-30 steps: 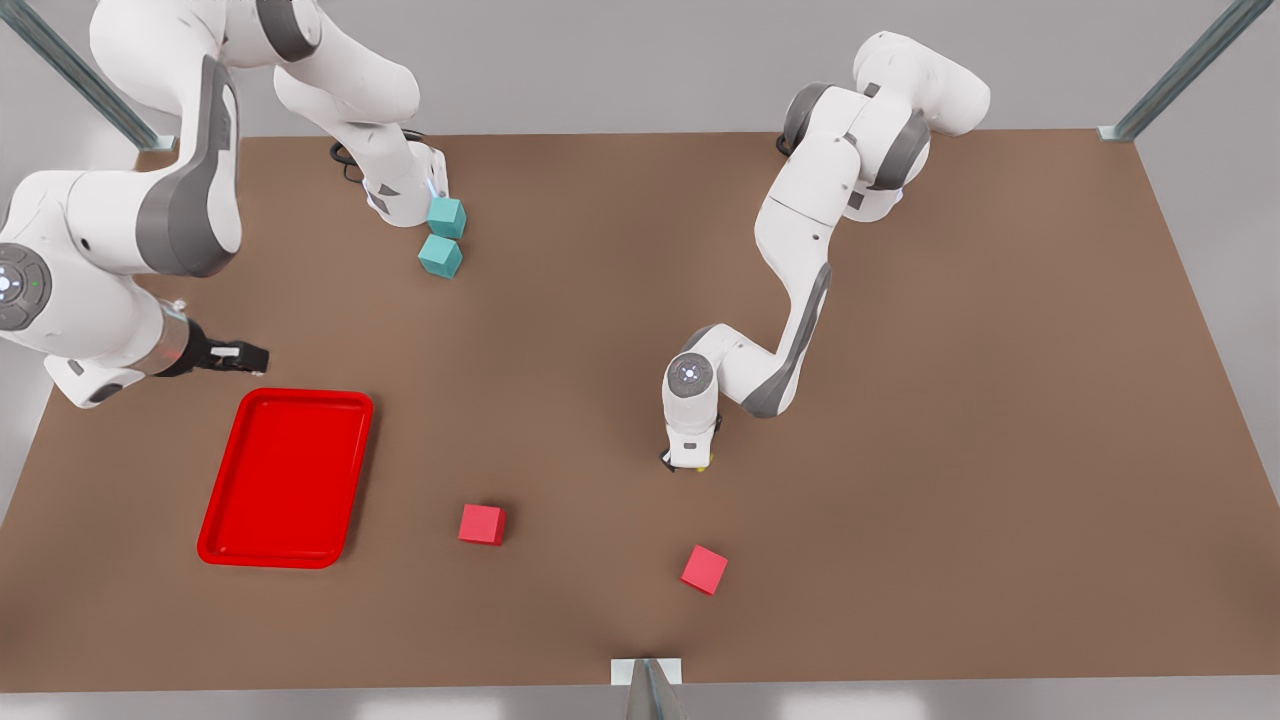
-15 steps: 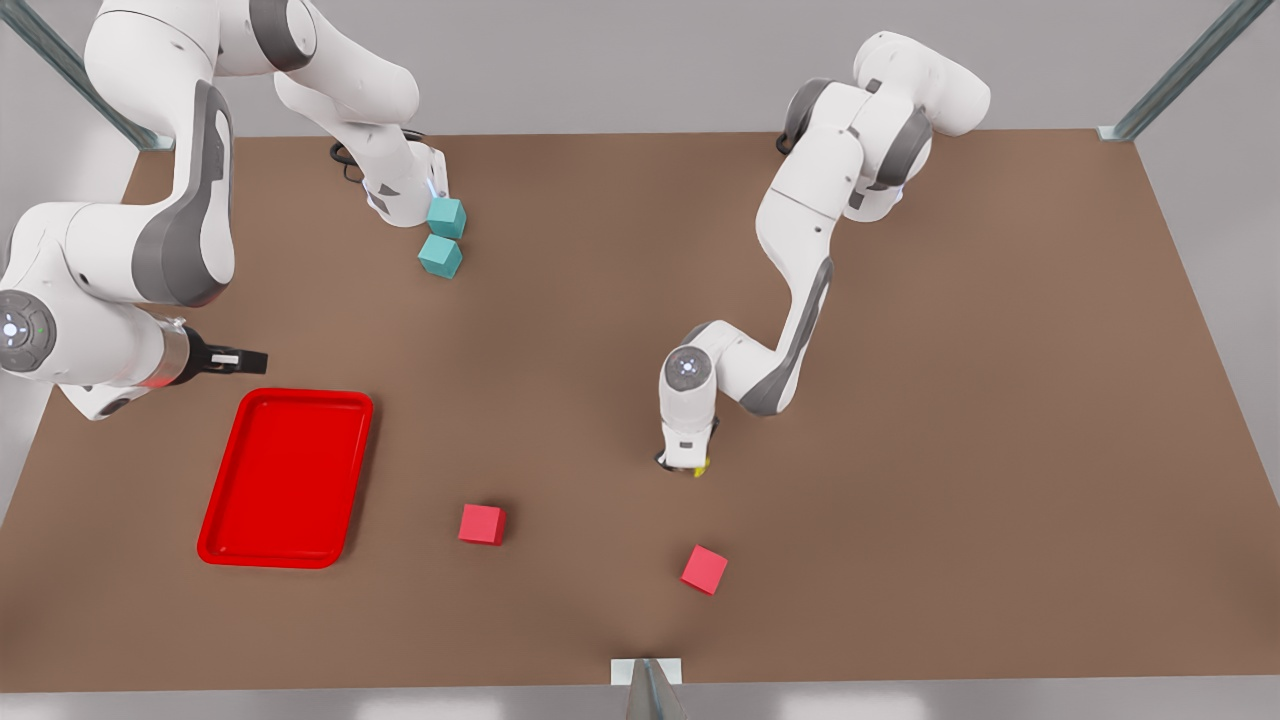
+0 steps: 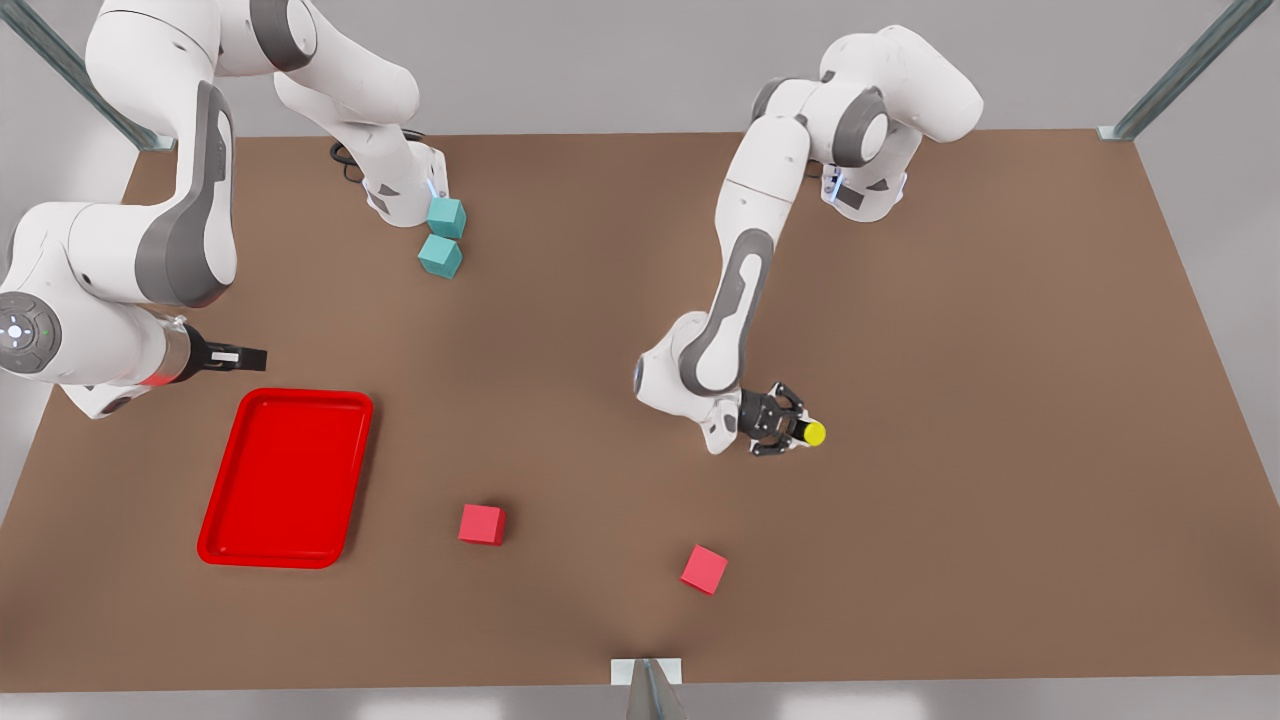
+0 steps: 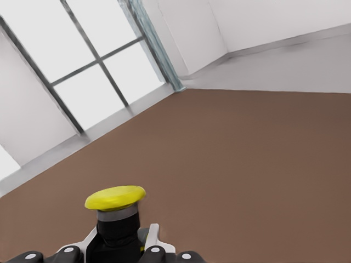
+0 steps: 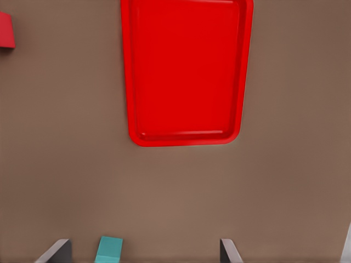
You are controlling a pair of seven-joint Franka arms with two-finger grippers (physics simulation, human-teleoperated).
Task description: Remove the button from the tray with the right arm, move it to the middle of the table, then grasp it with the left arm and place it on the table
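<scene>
The button point(image 3: 814, 433), dark-bodied with a round yellow cap, sits between the fingers of my left gripper point(image 3: 795, 432), which is shut on it near the middle of the table point(image 3: 1000, 400). That gripper lies sideways, pointing to the front view's right. In the left wrist view the button point(image 4: 116, 205) stands just beyond the left gripper point(image 4: 118, 251), with bare tabletop behind it. My right gripper point(image 3: 245, 356) hovers open just behind the red tray point(image 3: 285, 478), its fingertips point(image 5: 59, 251) wide apart. Nothing lies in the tray point(image 5: 186, 71).
Two red cubes point(image 3: 482, 524) point(image 3: 704, 569) lie near the table's front edge. Two teal cubes point(image 3: 447, 217) point(image 3: 440, 256) sit by the right arm's base at the back. A red cube point(image 5: 5, 30) and a teal cube point(image 5: 108, 249) also show in the right wrist view.
The left arm's wrist swung from pointing down to pointing sideways, carrying the button toward the front view's right. The right arm drew back slightly, then held still.
</scene>
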